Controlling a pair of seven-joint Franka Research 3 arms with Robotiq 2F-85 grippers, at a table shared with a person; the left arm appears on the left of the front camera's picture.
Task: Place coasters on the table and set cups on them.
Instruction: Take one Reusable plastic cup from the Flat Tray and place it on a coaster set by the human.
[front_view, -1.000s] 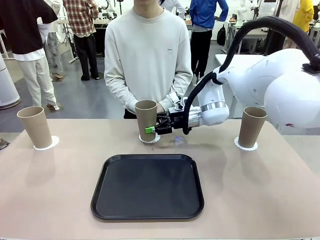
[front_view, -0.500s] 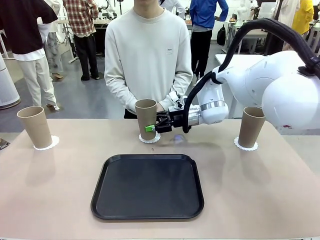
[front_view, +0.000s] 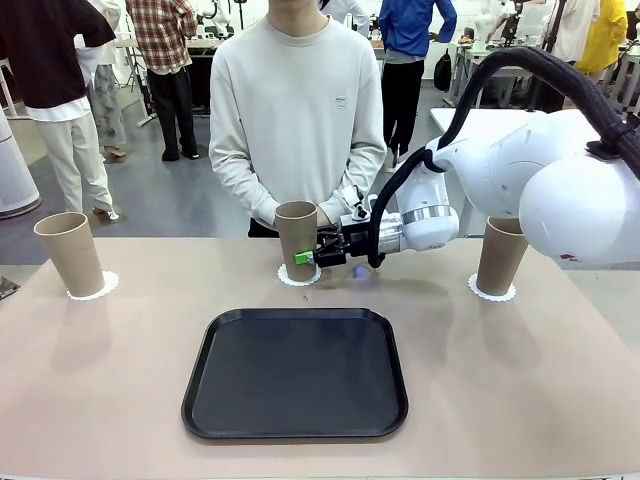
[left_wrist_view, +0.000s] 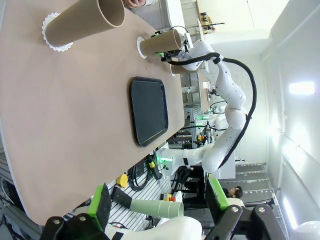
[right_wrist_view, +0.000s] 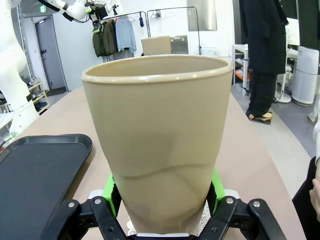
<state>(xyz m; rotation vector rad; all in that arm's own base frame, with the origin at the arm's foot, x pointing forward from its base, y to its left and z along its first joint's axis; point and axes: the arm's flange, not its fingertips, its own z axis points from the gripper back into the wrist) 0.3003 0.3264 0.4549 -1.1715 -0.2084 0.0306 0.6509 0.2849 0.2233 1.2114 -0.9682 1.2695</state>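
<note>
Three cups stand upright on our beige desk (front_view: 520, 380), long axes vertical, wide rims up: the left cup (front_view: 70, 253) on its coaster (front_view: 93, 287) at the far left, the right cup (front_view: 501, 255) on its coaster (front_view: 492, 291) at the far right, and the middle cup (front_view: 296, 236) at the far middle, just in front of the person's hands. We see the middle cup above its coaster (front_view: 299, 275), but cannot tell whether its base touches the paper. Our right gripper (front_view: 308, 256) reaches in from the right and is clamped on the lower part of this cup, green pads on either side. A black tray (front_view: 296, 373) lies at the near middle of the desk. Our left gripper (left_wrist_view: 157, 200) hangs off the desk's edge with its fingers spread wide apart, gripping nothing. Behind the person (front_view: 296, 110) is an open workroom with a grey floor, other people standing, and further white tables.
</note>
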